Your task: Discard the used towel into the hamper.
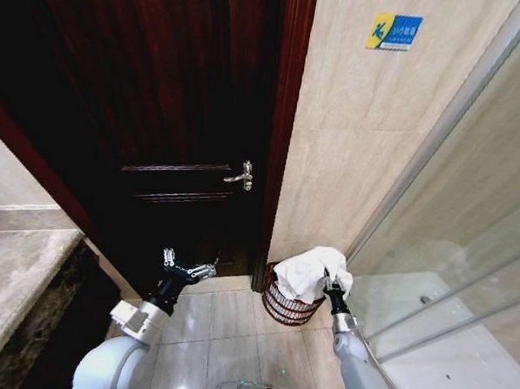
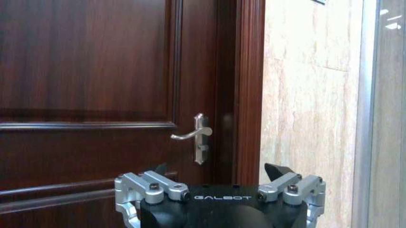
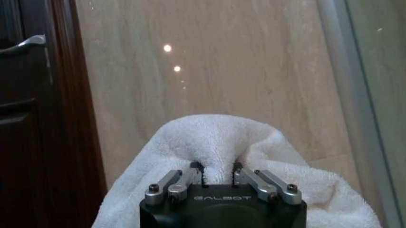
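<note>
Now right hand (image 1: 328,276) pinching towel (image 1: 313,271)

Hamper (image 1: 285,307) on tiled floor (image 1: 227,328)

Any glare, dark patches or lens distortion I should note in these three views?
Head view: wide-angle bending of the dark wooden door; its lower part is lost in shadow. Right wrist view: two bright light spots on the glossy beige wall tile above the white terry towel. Left wrist view: evenly lit.

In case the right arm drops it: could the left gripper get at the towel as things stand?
Probably yes. The left gripper hangs open and empty by the door, with bare floor between it and the towel, which the right gripper holds over the hamper.
</note>
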Robot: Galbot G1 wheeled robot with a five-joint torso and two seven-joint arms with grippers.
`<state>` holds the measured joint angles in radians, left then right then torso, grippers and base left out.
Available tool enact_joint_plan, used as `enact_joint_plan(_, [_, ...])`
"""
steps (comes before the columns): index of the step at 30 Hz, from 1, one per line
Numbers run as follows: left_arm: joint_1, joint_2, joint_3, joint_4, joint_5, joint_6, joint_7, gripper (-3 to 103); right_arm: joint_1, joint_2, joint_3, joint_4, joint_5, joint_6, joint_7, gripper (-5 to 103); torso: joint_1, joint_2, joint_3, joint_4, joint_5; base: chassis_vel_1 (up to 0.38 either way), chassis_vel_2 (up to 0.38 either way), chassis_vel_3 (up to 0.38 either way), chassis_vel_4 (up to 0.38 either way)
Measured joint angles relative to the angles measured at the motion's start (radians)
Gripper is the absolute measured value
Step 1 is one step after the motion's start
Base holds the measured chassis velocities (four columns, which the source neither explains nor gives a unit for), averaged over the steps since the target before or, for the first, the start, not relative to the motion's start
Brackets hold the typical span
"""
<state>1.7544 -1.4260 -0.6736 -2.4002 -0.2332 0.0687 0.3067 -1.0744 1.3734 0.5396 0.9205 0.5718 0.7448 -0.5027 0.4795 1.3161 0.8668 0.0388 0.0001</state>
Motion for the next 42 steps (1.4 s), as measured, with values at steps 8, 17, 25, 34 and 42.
enact_joint_plan(8, [0.000, 0.000, 0.000, 0.000, 0.000, 0.000, 0.000, 100, -0.013, 0.002, 0.007, -0.014, -0.067, 0.000, 0.034, 22, 0.000, 0.000, 0.000, 0.0001, -0.0003, -0.080, 0.084, 0.072, -0.079])
enact_joint_plan(17, [0.000, 0.000, 0.000, 0.000, 0.000, 0.000, 0.000, 100, -0.019, -0.010, 0.014, -0.084, -0.168, -0.108, 0.016, 22, 0.001, 0.000, 0.000, -0.0002, 0.0000, -0.094, 0.092, 0.089, -0.078])
enact_joint_plan(25, [0.000, 0.000, 0.000, 0.000, 0.000, 0.000, 0.000, 100, 0.111, -0.032, 0.074, -0.311, -0.298, -0.212, -0.129, 22, -0.001, 0.000, 0.000, 0.0000, -0.0002, 0.006, -0.004, -0.006, 0.004])
enact_joint_plan(34, [0.000, 0.000, 0.000, 0.000, 0.000, 0.000, 0.000, 100, 0.220, -0.017, 0.081, -0.423, -0.455, -0.401, -0.066, 22, 0.000, 0.000, 0.000, -0.0001, -0.0002, 0.000, 0.000, 0.000, 0.000])
enact_joint_plan(42, [0.000, 0.000, 0.000, 0.000, 0.000, 0.000, 0.000, 100, 0.379, 0.006, 0.079, -0.610, -0.545, -0.563, 0.034, 22, 0.000, 0.000, 0.000, 0.0001, -0.0002, 0.000, 0.000, 0.000, 0.000])
